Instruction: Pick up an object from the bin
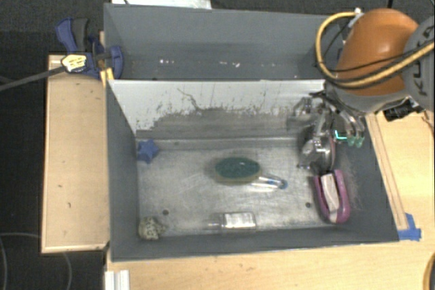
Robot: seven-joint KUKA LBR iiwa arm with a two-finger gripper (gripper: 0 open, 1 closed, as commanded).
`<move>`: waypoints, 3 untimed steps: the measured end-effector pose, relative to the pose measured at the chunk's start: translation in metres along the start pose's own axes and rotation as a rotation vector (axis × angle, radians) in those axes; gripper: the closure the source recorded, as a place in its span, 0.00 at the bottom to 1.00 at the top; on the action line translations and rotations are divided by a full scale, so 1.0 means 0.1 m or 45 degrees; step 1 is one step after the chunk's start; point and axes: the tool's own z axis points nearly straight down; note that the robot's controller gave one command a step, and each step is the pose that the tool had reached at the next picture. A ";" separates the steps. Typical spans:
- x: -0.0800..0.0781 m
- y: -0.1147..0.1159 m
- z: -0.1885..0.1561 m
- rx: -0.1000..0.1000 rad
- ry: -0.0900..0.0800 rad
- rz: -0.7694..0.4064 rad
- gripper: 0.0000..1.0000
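My gripper (318, 154) hangs at the right end of the bin (204, 105) — open or shut, I cannot tell. The purple-edged white oblong (332, 197) lies just nearward of it by the right wall — long axis near-to-far.
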 end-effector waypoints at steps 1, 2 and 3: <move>0.23 0.48 1.12 -0.002 -0.001 -0.216 0.00; 0.21 0.47 1.09 0.001 -0.009 -0.215 1.00; 0.31 0.45 -0.90 0.005 -0.017 -0.660 1.00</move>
